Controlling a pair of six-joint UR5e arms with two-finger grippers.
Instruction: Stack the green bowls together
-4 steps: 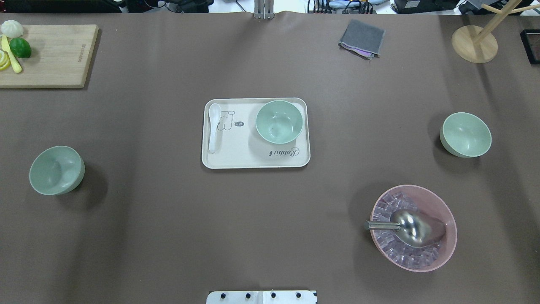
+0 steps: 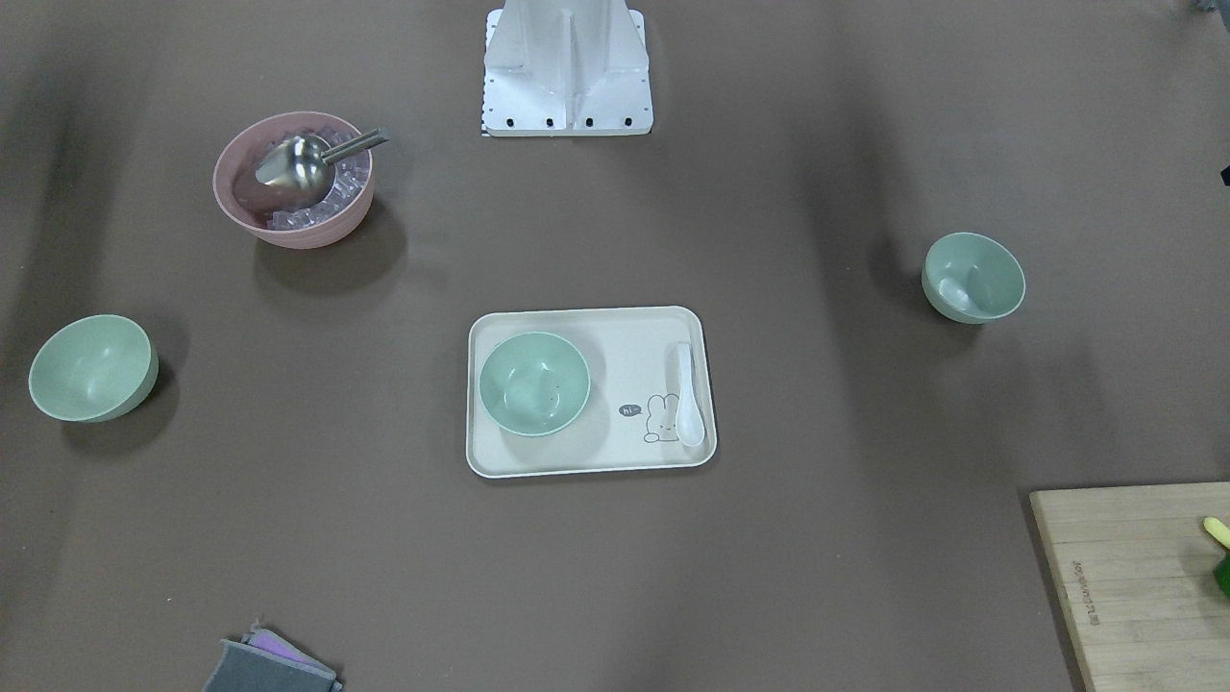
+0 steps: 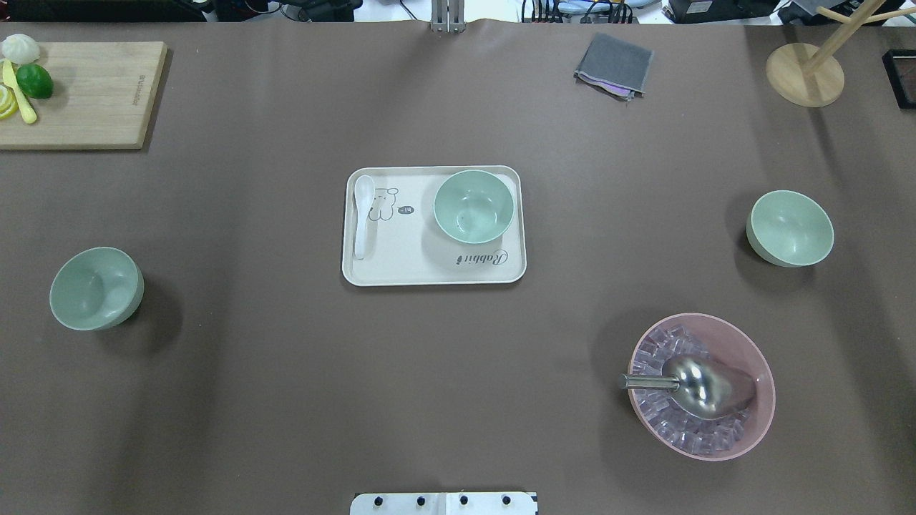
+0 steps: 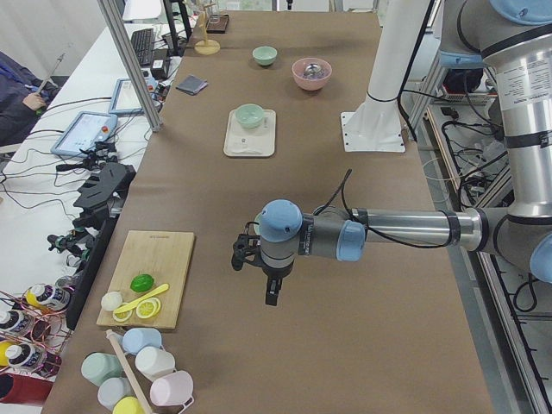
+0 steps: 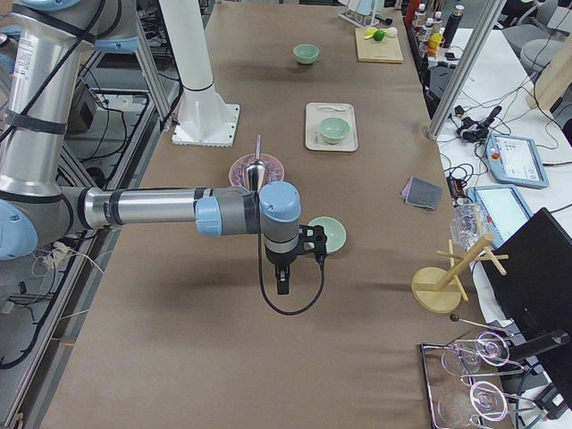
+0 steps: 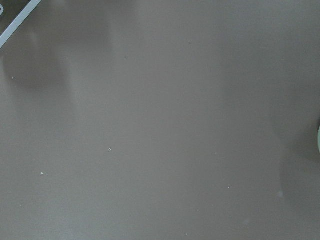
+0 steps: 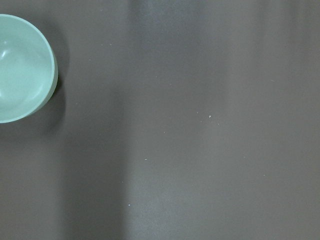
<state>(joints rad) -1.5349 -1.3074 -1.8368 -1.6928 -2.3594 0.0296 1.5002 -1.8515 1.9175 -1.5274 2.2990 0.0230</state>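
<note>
Nothing moved since earlier. Nothing stacked yet: green bowls [image 3: 473, 206] are spread well apart on desk [image 3: 286, 393], one near right end effector [image 5: 282, 284]. Opening width cannot be told for it or for left end effector [image 4: 271, 297].

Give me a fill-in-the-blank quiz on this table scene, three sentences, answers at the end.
Exactly ____ green bowls are out: left bowl, middle bowl, right bowl.
The middle bowl stands on the tray beside a ____ spoon.
The metal scoop lies in the big bowl, whose colour is ____.
Missing words: three; white; pink.
</note>
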